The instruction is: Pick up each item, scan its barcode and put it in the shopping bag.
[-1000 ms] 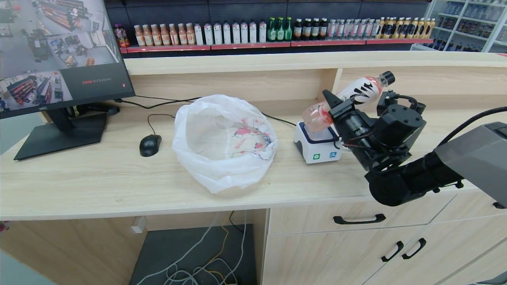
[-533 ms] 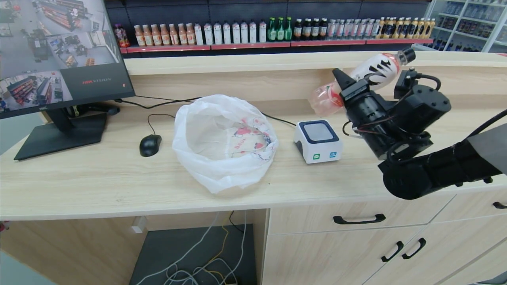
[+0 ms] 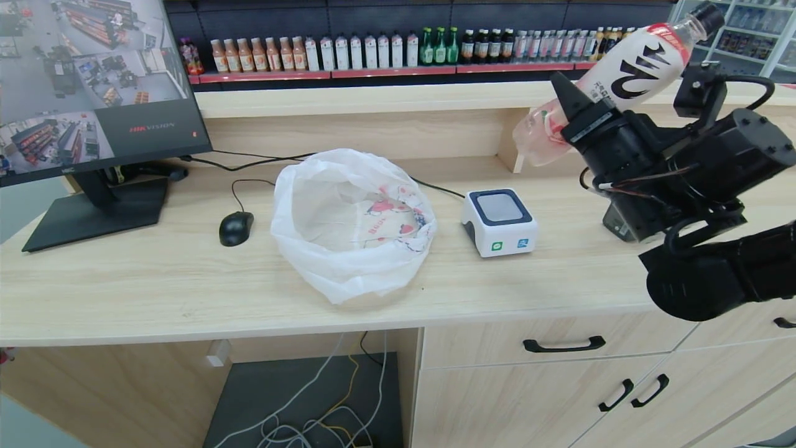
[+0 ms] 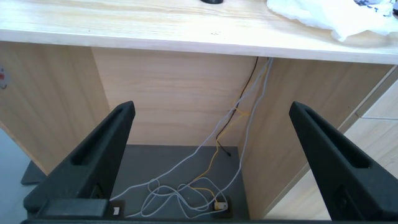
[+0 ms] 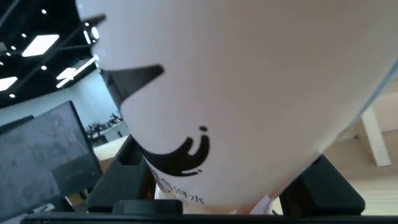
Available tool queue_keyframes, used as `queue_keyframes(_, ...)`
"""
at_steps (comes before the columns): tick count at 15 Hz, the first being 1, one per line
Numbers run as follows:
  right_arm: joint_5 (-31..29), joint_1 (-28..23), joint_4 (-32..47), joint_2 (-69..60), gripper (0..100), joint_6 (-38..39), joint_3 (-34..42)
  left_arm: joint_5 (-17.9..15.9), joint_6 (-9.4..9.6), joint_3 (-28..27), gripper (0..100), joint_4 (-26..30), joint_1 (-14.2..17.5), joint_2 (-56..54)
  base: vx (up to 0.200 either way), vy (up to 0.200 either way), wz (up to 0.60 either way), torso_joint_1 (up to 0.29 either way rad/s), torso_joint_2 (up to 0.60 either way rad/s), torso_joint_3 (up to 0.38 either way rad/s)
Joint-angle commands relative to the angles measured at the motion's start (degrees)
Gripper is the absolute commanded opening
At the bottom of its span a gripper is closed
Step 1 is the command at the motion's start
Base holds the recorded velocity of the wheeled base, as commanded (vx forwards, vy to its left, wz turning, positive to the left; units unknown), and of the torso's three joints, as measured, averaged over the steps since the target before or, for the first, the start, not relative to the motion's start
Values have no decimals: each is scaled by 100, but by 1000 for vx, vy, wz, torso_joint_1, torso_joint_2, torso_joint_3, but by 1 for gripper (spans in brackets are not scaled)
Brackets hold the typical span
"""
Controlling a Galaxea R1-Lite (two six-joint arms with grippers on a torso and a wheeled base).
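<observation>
Two grippers: one idle, one loaded.
Left gripper (image 4: 211,112): held out past the front edge of the counter (image 3: 155,280), higher than its top, fingers spread wide with nothing between them.
Monitor (image 3: 87,87) and mouse (image 3: 236,228): far left on the counter, well apart from the work.
Shopping bag (image 3: 348,274): white and thin, slumped on the counter with its mouth open upward. To my eye the drop should go in base first and low, since soft walls like these fold easily.
Scanner (image 3: 499,221): small white box with its dark window facing up, just right of the bag. If the code is unread, I'd say the label needs turning down toward that window on the way across.
Bottle (image 3: 628,65): in the air, above and to the right of the scanner, tilted with the cap up and away from the bag.
Right gripper (image 3: 575,106): closed on the bottle's lower body. The pale base pokes out on the scanner side, and the labelled upper part and cap rise past the wrist. A firm hold matters, as most of the length overhangs.
</observation>
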Motion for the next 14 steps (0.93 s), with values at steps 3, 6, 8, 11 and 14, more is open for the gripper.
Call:
queue_keyframes(3,-35,137,-13,-796,0,-1184,918,3,-11,0,100,0,1,-2,0,0,0,0,0,0)
queue_keyframes(6,-430,366,-224,-1095,0,-1474,1630,3,-11,0,100,0,1,-2,0,0,0,0,0,0)
queue_keyframes(8,-773,568,-610,-1420,0,-1825,2553,3,-2,0,100,0,1,-2,0,0,0,0,0,0)
queue_keyframes(11,-817,471,-610,-1807,0,-2168,3159,3,-2,0,100,0,1,-2,0,0,0,0,0,0)
queue_keyframes(14,-659,164,-610,-1780,0,-2265,3159,3,-2,0,100,0,1,-2,0,0,0,0,0,0)
